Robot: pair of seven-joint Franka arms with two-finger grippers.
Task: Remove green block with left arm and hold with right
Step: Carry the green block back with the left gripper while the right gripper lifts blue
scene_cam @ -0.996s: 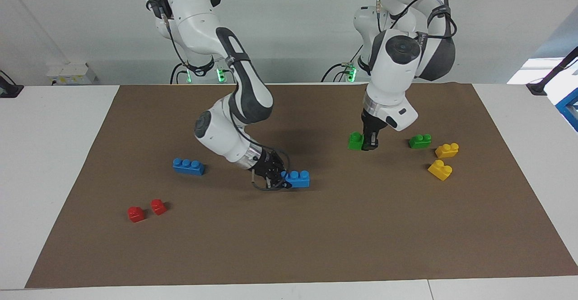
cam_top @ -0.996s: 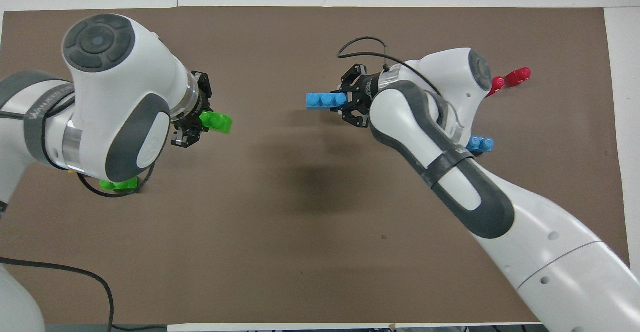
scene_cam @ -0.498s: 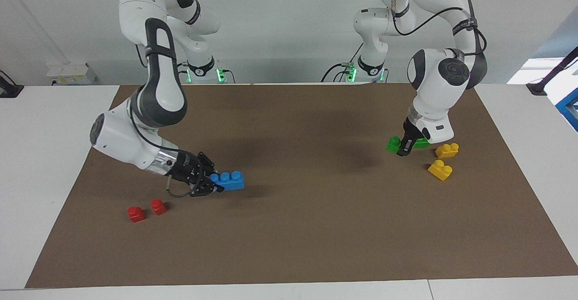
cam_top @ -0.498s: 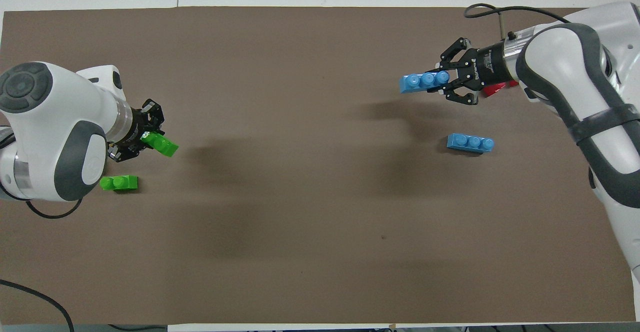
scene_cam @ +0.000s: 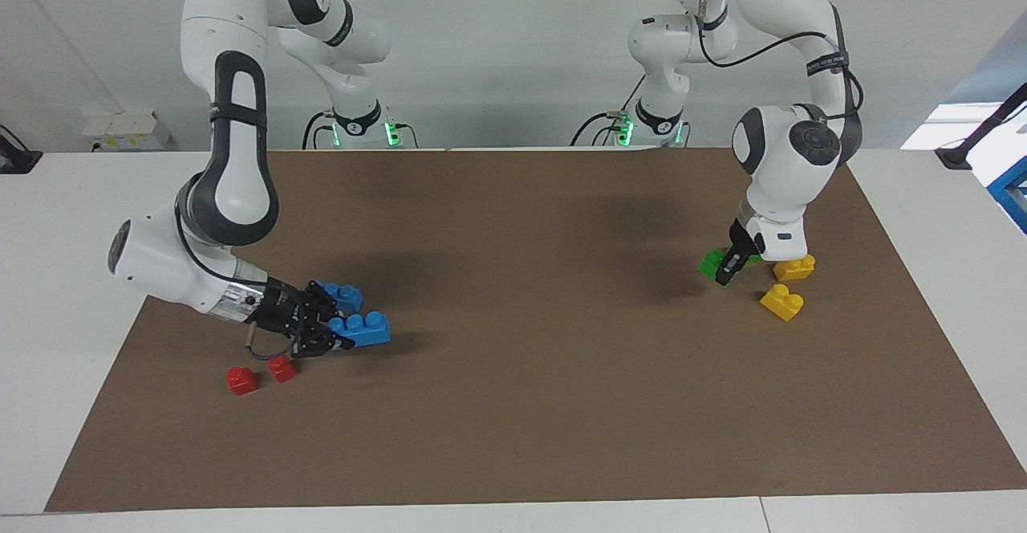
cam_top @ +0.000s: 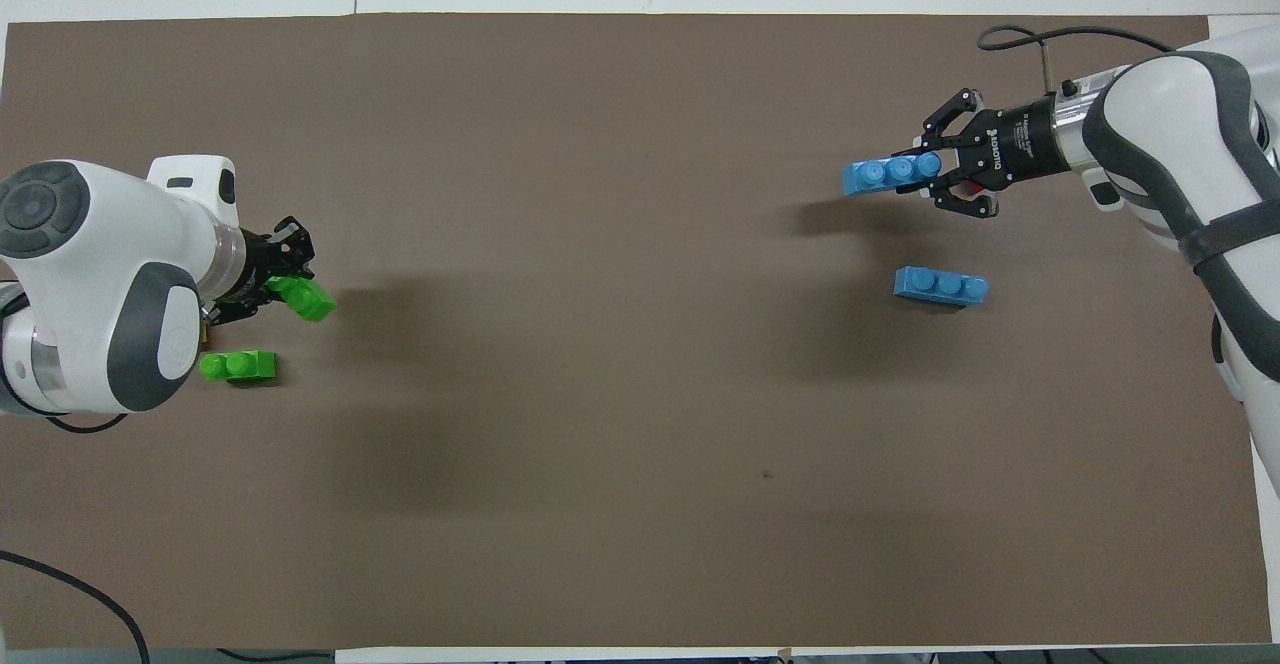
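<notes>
Holding apart: left pincer (scene_cam: 724, 270) clamped on the green block (scene_cam: 711, 262), right pincer (scene_cam: 335, 339) clamped on a blue brick (scene_cam: 363, 330).

Gripping the green block just above the brown mat (scene_cam: 562, 404) at the left arm's end of the table (scene_cam: 80, 220), close over the second green block (cam_top: 238, 366) and near two yellow bricks (scene_cam: 782, 302). Carrying the blue three-stud brick low by one end at the right arm's end, just over the second blue brick (cam_top: 940, 286), two red bricks (scene_cam: 241, 380) close by. White lettering on the right pincer's black body, too small to read; likewise the grey band's print on the left arm.
</notes>
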